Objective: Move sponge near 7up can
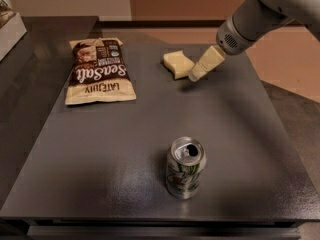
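- Your pincer [195, 75] is over the far right part of the tabletop [250, 134]. It reaches in from the upper right on the grey arm [250, 26] and slants down and to the left
- The tip of the pincer is just beside the right edge of the sponge [177, 64]. From this view you cannot tell whether it touches the sponge, and a dark shadow lies on the surface right under the tip
- You cannot tell whether the pincer is open or closed, because it reads here as a single pale wedge
- The sponge, a small pale yellow block, lies flat on the tabletop near the far edge, a little right of the middle
- The 7up can [185, 168] stands upright near the front edge with the dark opening in its top showing. It is well apart from the sponge, with bare dark surface between the two
- The chip bag [100, 71] lies flat at the far left, brown and cream, apart from the sponge and well away from the can
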